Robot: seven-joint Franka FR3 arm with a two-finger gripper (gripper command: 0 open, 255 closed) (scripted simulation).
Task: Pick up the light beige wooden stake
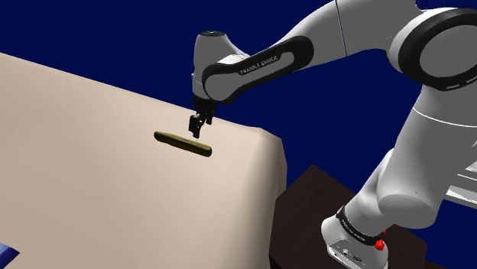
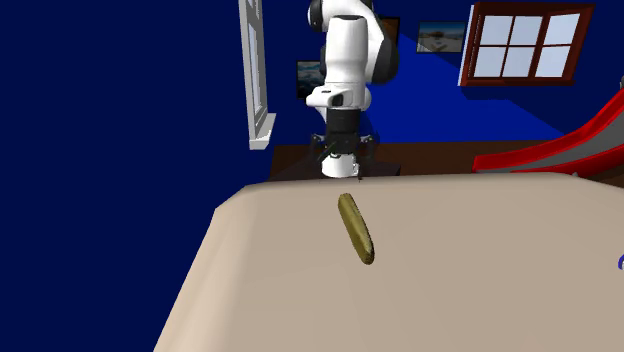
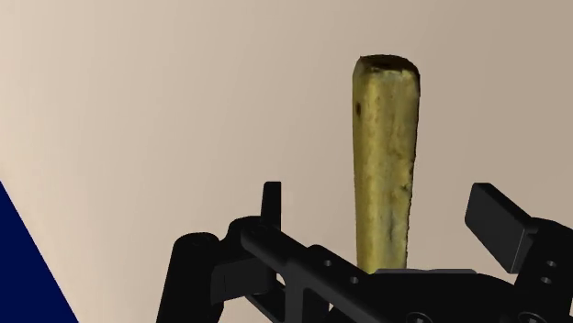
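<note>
An olive-tan stake (image 1: 183, 142) lies flat on a broad beige surface (image 1: 92, 183), a little way in from its rounded edge. My black gripper (image 1: 199, 128) hangs just above the stake, near the end closest to the arm. In the wrist view the gripper (image 3: 384, 206) is open. Its fingers (image 3: 499, 218) stand apart on either side of the stake (image 3: 387, 138), which runs away from the hand between them. I see no contact between the fingers and the stake. The second exterior view shows the stake (image 2: 355, 228) pointing toward the gripper (image 2: 340, 168) at the surface's far edge.
The beige surface drops off at a rounded edge (image 1: 275, 164) next to the dark stand (image 1: 306, 206). A small blue object (image 1: 4, 256) shows at the surface's near corner. Behind the arm are a white frame (image 2: 256, 70), a window (image 2: 520, 45) and a red slide (image 2: 560, 145).
</note>
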